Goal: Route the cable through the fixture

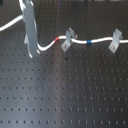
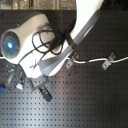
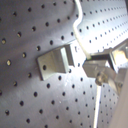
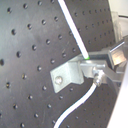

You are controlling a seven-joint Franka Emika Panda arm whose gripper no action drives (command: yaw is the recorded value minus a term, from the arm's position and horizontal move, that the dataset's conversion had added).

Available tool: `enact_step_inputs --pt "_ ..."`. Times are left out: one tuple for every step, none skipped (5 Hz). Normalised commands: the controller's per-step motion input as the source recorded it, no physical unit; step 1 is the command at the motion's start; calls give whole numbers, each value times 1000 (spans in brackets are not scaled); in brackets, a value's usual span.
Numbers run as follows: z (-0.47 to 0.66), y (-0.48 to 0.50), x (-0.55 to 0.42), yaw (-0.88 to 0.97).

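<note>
While pincer [image 4: 102, 67] grips cable [image 4: 70, 22] beside fixture [image 4: 67, 77], no writing legible.

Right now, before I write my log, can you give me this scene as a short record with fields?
surface: black perforated board
cable: white, passing two tilted clips
left clip: red band beside it
right clip: blue band lies between the clips
fixture: grey bracket, cable beside it in both wrist views
pincer: seems shut on the cable, beside the fixture
</note>
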Motion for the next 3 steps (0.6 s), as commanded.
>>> enact_step_inputs --pt "2 -93 -198 -49" --pt "285 -120 -369 -271" --pt "94 61 -333 -471"
